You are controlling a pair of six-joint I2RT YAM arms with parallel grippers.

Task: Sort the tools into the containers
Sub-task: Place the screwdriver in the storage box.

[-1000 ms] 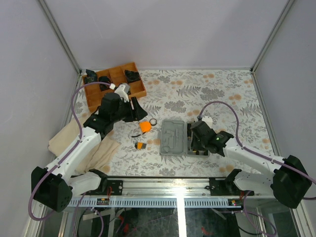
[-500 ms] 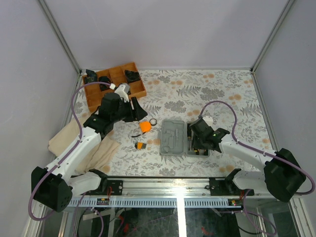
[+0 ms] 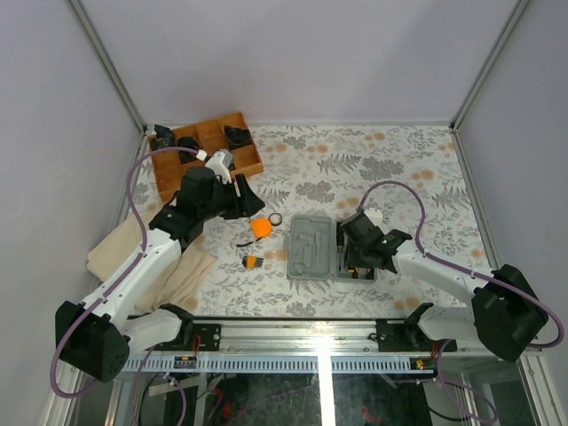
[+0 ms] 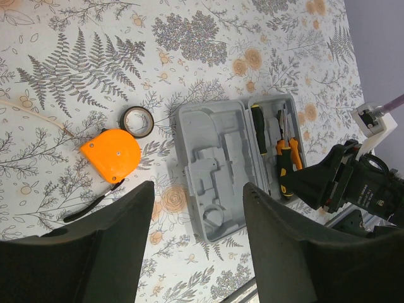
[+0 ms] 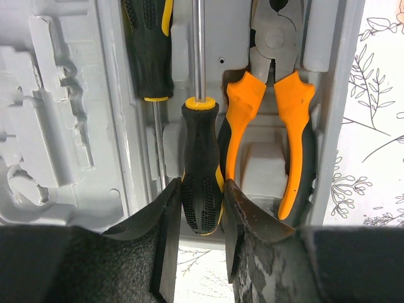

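Observation:
The grey case (image 3: pixel 311 247) lies open mid-table, its left half holding nothing. In the right wrist view its right half (image 5: pixel 328 95) holds a black-and-yellow screwdriver (image 5: pixel 150 50), the orange-handled pliers (image 5: pixel 278 107) and a second screwdriver (image 5: pixel 201 183). My right gripper (image 5: pixel 200 233) is part open around that second screwdriver's handle, which lies in its slot. The orange tape measure (image 3: pixel 261 227), black ring (image 3: pixel 276 218) and stubby bit (image 3: pixel 253 261) lie left of the case. My left gripper (image 4: pixel 199 252) is open and empty, high above the tape measure (image 4: pixel 112 154) and ring (image 4: pixel 137 121).
A brown wooden divided tray (image 3: pixel 252 163) with black parts stands at the back left. A beige cloth (image 3: pixel 169 266) lies under the left arm. A thin black strap (image 4: pixel 88 207) lies by the tape measure. The metal rail (image 3: pixel 319 333) runs along the near edge.
My right arm has shifted slightly left over the case's right half, its elbow drawing in. The left arm and the loose tools have not moved.

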